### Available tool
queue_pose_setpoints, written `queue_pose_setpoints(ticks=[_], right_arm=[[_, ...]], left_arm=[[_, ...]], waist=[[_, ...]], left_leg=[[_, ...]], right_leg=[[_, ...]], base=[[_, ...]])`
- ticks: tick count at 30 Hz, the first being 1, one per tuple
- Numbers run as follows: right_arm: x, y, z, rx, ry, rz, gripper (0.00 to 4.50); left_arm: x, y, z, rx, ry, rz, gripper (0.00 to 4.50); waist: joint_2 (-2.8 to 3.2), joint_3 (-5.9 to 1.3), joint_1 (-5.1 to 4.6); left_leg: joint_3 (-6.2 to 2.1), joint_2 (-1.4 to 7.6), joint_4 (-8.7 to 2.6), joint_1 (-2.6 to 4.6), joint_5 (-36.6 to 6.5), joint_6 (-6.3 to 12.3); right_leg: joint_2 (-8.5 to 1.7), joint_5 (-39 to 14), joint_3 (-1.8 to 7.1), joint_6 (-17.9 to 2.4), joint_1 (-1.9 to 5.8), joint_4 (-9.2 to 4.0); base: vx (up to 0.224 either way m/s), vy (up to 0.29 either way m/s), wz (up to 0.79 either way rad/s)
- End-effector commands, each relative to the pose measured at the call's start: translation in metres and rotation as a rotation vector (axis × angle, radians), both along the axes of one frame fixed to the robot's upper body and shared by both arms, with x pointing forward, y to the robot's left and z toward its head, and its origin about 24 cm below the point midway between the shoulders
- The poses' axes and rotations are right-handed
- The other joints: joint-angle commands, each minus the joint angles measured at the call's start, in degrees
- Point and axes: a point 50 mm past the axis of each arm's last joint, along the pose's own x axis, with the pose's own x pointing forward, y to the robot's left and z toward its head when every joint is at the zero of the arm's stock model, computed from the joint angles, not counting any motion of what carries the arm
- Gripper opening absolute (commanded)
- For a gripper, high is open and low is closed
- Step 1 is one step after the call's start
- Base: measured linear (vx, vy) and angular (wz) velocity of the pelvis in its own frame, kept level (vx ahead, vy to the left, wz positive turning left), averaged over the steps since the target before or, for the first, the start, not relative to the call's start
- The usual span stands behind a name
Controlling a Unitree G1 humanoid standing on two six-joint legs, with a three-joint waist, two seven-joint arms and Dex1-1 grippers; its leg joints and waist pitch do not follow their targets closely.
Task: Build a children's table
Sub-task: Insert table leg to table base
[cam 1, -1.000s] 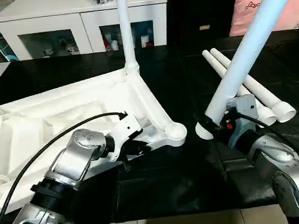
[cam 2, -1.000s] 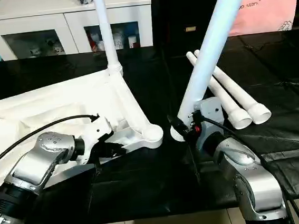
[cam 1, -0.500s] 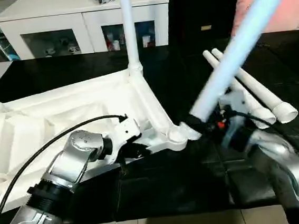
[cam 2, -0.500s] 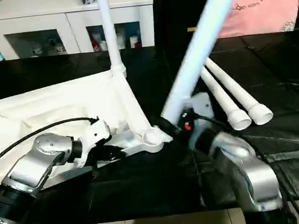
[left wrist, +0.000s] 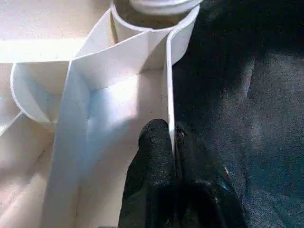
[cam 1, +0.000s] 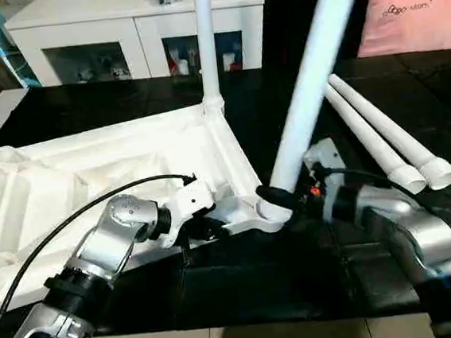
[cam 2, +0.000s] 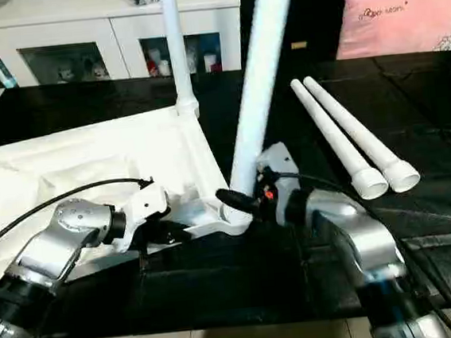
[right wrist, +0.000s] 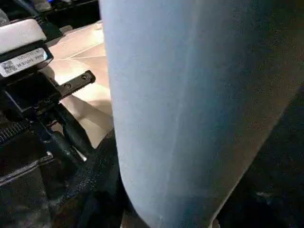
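The tabletop (cam 1: 114, 176) lies ribbed side up on the black table (cam 1: 245, 287), one leg (cam 1: 206, 43) upright in its far socket. Its near rim is pinched by the clenched left gripper (left wrist: 171, 142). The held leg (cam 1: 310, 89), grasped by the right gripper (cam 1: 280, 200), has been carried from beside the near corner socket (cam 1: 265, 211) onto it, and is still tilted, not yet seated. Two spare legs (cam 1: 386, 137) lie unmoved.

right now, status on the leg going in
Left tool pinching tabletop rim. Right tool holds leg, tilted, foot at near corner socket. Nothing blocking.
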Motion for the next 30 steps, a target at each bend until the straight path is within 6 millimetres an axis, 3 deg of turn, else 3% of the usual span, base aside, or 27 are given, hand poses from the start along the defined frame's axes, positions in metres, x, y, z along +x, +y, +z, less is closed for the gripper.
queue_pose_setpoints(ticks=[1,4,15,24,30], right_arm=[[0.000,0.001,-0.005,-0.017,0.012,0.018,1.96],[0.001,0.003,-0.013,-0.032,0.039,0.053,1.96],[0.009,0.006,-0.025,-0.091,0.050,0.088,1.96],[0.007,0.002,-0.029,-0.122,0.057,0.131,1.96],[0.008,0.003,-0.034,-0.098,0.068,0.118,1.96]], left_arm=[[0.002,-0.001,0.004,0.014,-0.018,-0.032,0.00],[0.003,0.000,0.003,0.018,-0.021,-0.028,0.00],[0.006,0.000,0.005,0.013,-0.027,-0.024,0.00],[0.008,0.000,0.006,0.012,-0.041,-0.016,0.00],[0.009,-0.003,0.010,-0.010,-0.047,-0.017,0.00]], waist=[[-0.38,-4.05,0.07],[-0.14,-4.03,0.02],[-0.39,-3.54,-0.18],[-0.25,-3.60,-0.23],[-0.21,-3.47,-0.24]], left_leg=[[-2.49,6.16,-3.91,1.68,-7.28,2.76],[-2.57,6.19,-4.03,1.67,-8.20,2.38],[-2.60,6.21,-4.48,1.87,-13.16,-0.03],[-2.60,6.23,-4.51,1.89,-13.25,0.26],[-2.67,6.28,-4.68,1.96,-14.95,-0.19]], right_leg=[[-6.73,-0.65,3.49,-15.07,1.97,-3.84],[-6.64,-1.15,3.43,-15.18,1.87,-3.78],[-6.83,-8.71,3.75,-14.54,1.80,-4.50],[-6.74,-7.33,3.80,-14.82,1.74,-4.43],[-6.79,-9.48,3.84,-14.73,1.65,-4.66]], base=[[0.000,0.000,0.00],[0.000,0.000,0.00],[0.000,0.000,0.00],[0.000,0.000,0.00],[0.000,0.000,0.00]])
